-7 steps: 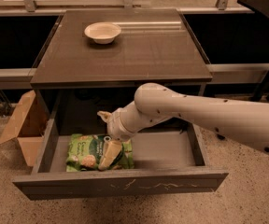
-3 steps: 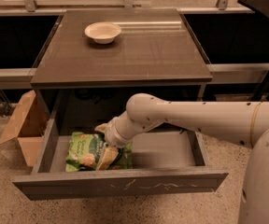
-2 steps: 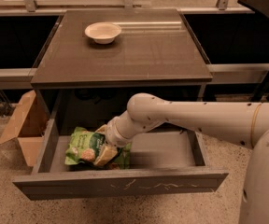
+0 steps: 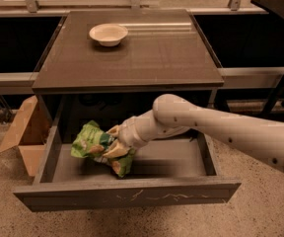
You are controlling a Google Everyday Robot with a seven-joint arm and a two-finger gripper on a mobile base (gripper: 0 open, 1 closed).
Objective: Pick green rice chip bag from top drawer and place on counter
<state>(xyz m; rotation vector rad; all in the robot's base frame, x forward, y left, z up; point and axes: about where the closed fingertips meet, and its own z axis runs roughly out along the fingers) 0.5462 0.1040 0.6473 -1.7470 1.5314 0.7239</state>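
Note:
The green rice chip bag (image 4: 93, 143) is crumpled on the floor of the open top drawer (image 4: 132, 195), tilted up at its left end. My gripper (image 4: 113, 143) reaches in from the right on a long white arm and is shut on the bag's right half; its pale fingers (image 4: 113, 150) pinch the pouch. The bag lies in the left half of the drawer, below the front edge of the counter (image 4: 132, 58).
A white bowl (image 4: 108, 34) stands at the back left of the counter. A tan cardboard box (image 4: 26, 135) lies open on the floor left of the drawer. A dark table edge and legs (image 4: 280, 14) stand at the right.
The bag lay flat on the drawer floor with my gripper coming down on it; now the gripper has closed on it and crumpled it, tipping its left end up.

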